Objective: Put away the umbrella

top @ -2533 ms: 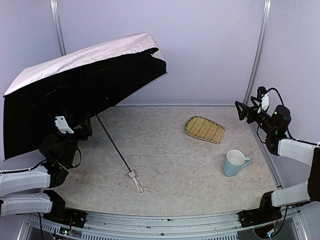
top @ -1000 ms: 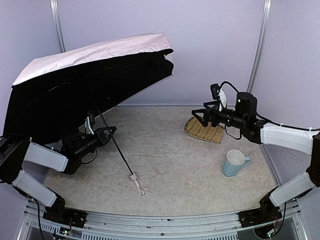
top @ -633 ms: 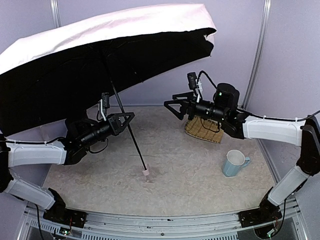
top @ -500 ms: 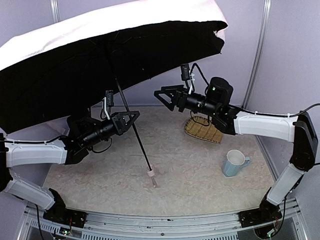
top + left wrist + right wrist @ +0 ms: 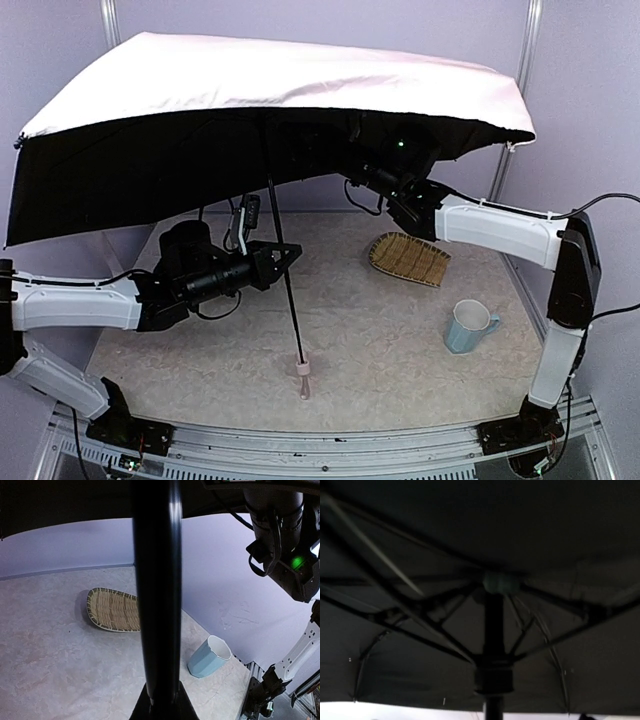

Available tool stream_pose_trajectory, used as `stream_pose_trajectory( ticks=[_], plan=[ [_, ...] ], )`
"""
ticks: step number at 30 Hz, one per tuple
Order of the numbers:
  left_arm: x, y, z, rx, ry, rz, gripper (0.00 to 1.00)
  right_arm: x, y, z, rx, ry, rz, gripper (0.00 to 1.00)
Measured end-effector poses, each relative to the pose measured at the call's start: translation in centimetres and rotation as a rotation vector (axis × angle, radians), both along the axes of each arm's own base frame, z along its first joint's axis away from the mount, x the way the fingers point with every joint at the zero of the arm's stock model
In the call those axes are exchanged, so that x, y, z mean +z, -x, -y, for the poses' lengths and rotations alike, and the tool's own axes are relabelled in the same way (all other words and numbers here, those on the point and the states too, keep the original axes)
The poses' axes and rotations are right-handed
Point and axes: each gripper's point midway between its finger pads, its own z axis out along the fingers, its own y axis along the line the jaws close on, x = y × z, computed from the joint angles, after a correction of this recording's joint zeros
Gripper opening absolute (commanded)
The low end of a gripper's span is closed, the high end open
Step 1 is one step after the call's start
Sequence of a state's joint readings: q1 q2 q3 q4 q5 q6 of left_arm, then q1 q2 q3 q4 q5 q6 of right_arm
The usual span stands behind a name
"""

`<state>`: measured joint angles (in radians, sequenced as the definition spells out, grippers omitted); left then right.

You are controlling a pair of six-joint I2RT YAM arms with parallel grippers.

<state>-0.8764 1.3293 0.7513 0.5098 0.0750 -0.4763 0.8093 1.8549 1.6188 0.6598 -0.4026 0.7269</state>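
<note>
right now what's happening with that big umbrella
The left tool is clamped on the shaft of the open umbrella, holding it roughly upright over the table. The right arm reaches up under it toward the runner on the shaft; its tool is lost in the dark lining. Nothing is folded yet. A woven tray and a blue mug sit off to the right.

My right tool is lost under the umbrella (image 5: 270, 80) from above; its own camera shows its ribs, runner and shaft. The shaft (image 5: 157, 595) covers part of the tray (image 5: 112, 611).
</note>
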Motion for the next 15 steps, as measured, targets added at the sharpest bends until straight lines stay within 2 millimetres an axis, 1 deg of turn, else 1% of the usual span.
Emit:
stream_pose_trajectory(
  ticks=[5,8,10,11,12,15],
  plan=[
    [0.0,0.0,0.1,0.002,-0.032,0.023,0.0,-0.9,-0.1,-0.8,0.026,0.002,-0.057,0.82],
    [0.1,0.2,0.6,-0.014,-0.045,0.037,0.0,-1.5,0.0,-1.4,0.047,-0.001,-0.094,0.81],
    [0.2,0.3,1.0,-0.026,-0.054,0.052,0.0,-1.9,0.1,-2.0,0.067,-0.002,-0.123,0.78],
    [0.3,0.4,1.1,-0.031,-0.057,0.059,0.0,-2.3,0.1,-2.2,0.077,-0.003,-0.142,0.73],
    [0.4,0.5,1.2,-0.036,-0.06,0.066,0.0,-2.6,0.2,-2.5,0.085,-0.002,-0.159,0.66],
    [0.4,0.5,1.3,-0.043,-0.071,0.074,0.0,-3.5,0.2,-3.1,0.108,-0.004,-0.201,0.37]
  ],
)
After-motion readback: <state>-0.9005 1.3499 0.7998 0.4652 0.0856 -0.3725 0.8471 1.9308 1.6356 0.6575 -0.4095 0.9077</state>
